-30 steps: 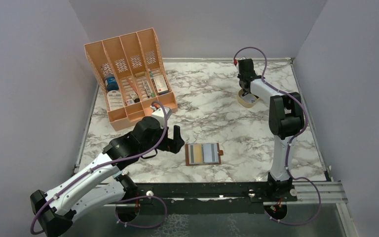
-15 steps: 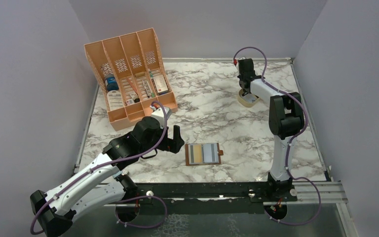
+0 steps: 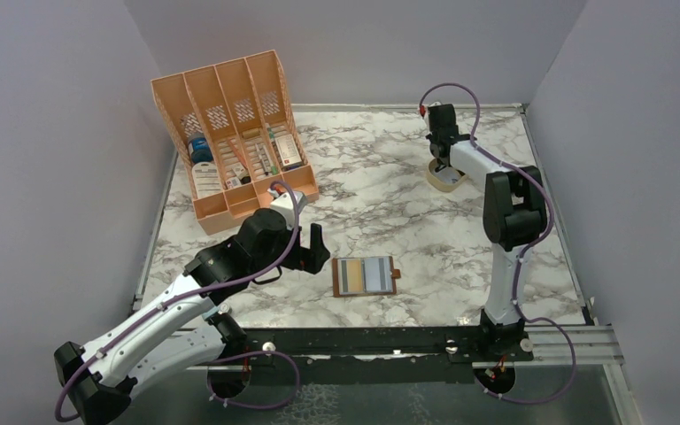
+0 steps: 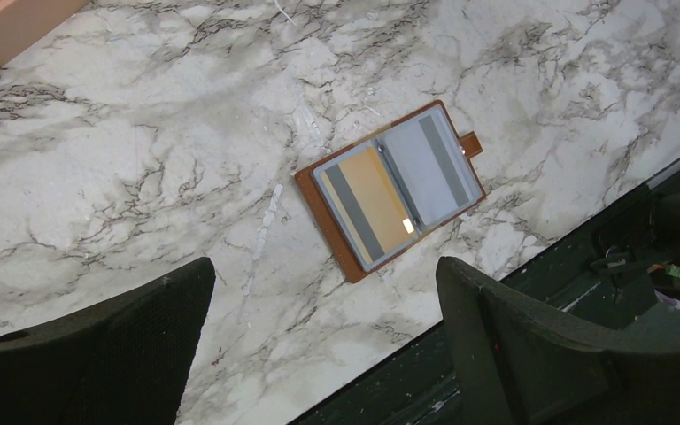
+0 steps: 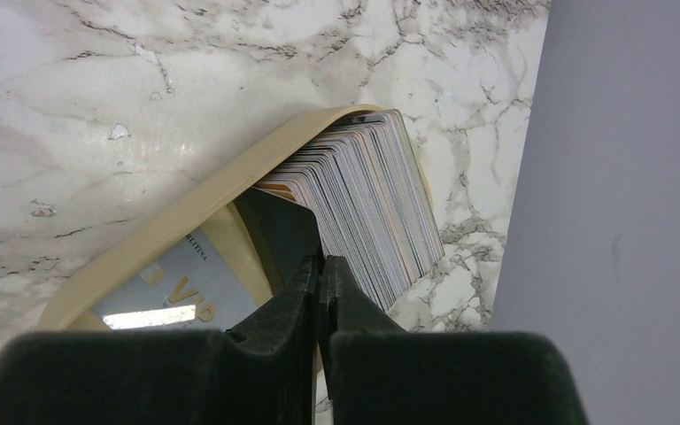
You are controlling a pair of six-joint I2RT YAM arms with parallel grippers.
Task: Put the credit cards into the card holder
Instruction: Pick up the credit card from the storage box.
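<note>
I'm seeing the right gripper (image 5: 321, 266) pinching together against the credit cards (image 5: 381, 204); the left gripper (image 4: 319, 266) is gaping over the table, left of the card holder (image 4: 390, 190).

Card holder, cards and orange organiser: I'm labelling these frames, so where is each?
Card holder (image 4: 390, 190): left wrist view, middle of its open sleeves.
Cards (image 5: 372, 208): right wrist view, edges of the stack.
Orange organiser (image 3: 230, 88): top view, its back wall.

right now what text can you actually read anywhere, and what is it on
"VIP": gold letters on the grey card lying flat in the tan tray.
Small print above it: too blurred to read surely.
Labels on the boxes and bottles in the orange organiser: too small to read.
Card holder and upright credit cards: no text shows.
</note>
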